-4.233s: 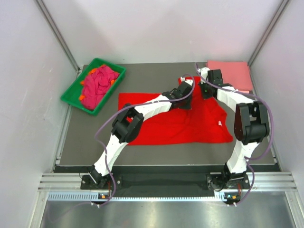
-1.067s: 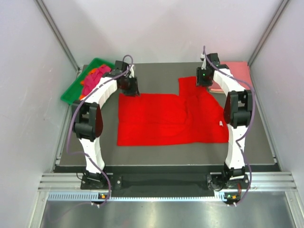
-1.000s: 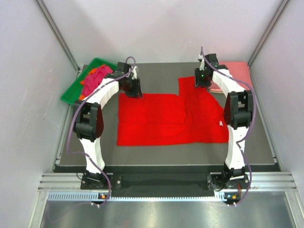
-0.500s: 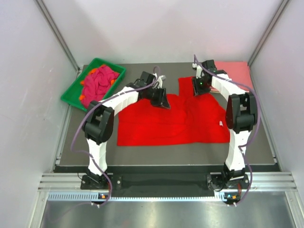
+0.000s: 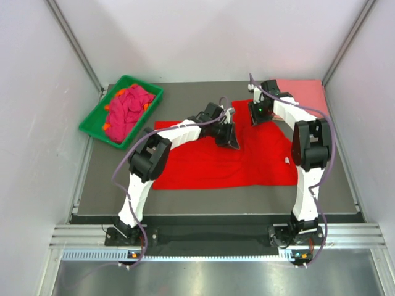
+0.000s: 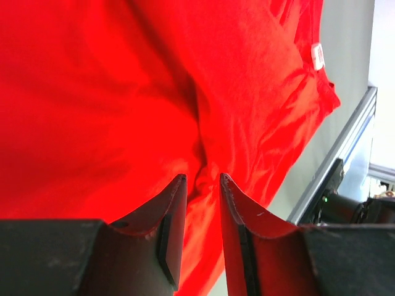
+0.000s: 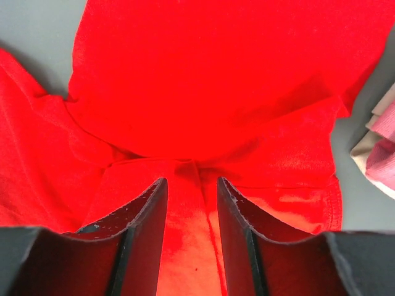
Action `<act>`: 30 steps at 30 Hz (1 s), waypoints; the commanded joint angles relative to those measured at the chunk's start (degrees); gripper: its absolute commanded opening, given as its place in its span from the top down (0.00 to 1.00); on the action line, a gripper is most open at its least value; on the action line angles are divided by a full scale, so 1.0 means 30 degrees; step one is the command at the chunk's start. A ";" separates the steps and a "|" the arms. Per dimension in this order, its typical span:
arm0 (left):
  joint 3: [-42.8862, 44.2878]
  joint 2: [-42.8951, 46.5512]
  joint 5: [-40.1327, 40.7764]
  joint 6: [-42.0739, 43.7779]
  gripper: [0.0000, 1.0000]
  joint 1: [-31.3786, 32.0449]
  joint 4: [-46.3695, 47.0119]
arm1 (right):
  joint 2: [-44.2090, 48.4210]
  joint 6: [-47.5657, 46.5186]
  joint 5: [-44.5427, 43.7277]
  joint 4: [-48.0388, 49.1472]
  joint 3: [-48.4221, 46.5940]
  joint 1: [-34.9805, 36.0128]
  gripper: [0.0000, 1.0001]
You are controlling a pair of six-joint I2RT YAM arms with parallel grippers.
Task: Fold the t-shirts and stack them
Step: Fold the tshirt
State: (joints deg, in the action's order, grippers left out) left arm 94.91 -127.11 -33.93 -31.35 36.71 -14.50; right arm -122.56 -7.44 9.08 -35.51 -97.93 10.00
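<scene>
Bright red cotton t-shirt [image 5: 247, 161] flat on grey surface [image 5: 197, 92]. L end effector [image 6: 202, 177] open over cloth pucker mid-shirt. R end effector [image 7: 191, 180] closing on fold nr far-edge sleeve.

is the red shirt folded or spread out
Mostly spread out: the red t-shirt lies flat across the table, unfolded; only its far part is bunched up where the left gripper and right gripper are open over it.
</scene>
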 commanded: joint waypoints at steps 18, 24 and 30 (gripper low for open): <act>0.3225 -0.2280 -0.0086 -0.1386 0.66 0.1064 0.3251 | 0.1738 0.0634 -0.1382 0.1229 0.0911 -0.0022 1.00; 0.3547 -0.2045 -0.0405 -0.1033 0.65 0.1650 0.3223 | 0.4757 0.1688 -0.2293 0.0587 0.3431 -0.0110 1.00; 0.3343 -0.0788 -0.0671 0.0456 0.64 0.2236 0.1528 | 0.6869 0.3031 -0.3728 -0.0555 0.7030 -0.0169 1.00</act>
State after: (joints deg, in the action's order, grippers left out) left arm 103.53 -134.45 -34.11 -33.80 42.70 -8.60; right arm -104.66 -1.76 1.63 -34.48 -80.77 9.69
